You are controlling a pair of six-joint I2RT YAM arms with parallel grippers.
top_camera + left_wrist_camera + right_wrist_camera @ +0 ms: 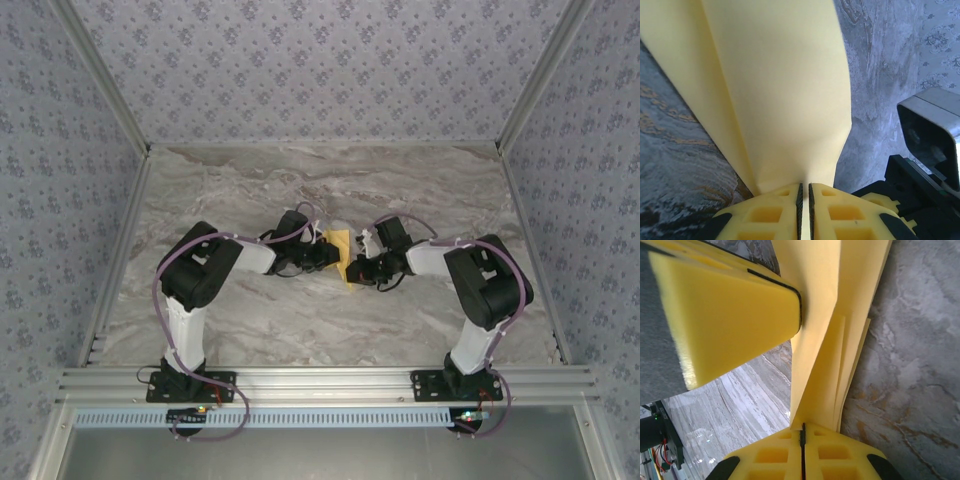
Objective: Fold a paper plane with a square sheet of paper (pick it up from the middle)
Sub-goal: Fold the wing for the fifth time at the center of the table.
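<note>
Reaching inward from the near edge of the bench (300, 180), the left tool (805, 192) and the right tool (803, 432) meet at mid-bench, each with its jaws pressed together on the yellow paper (344, 250). Between them the paper stands folded into several layers and seems raised off the marble, though the overhead view is too small to be sure. Beyond it the grey marble runs on to the patterned back wall (320, 70).

Yellow paper plane (343, 257), folded in sev. layers, creased lengthwise.
</note>
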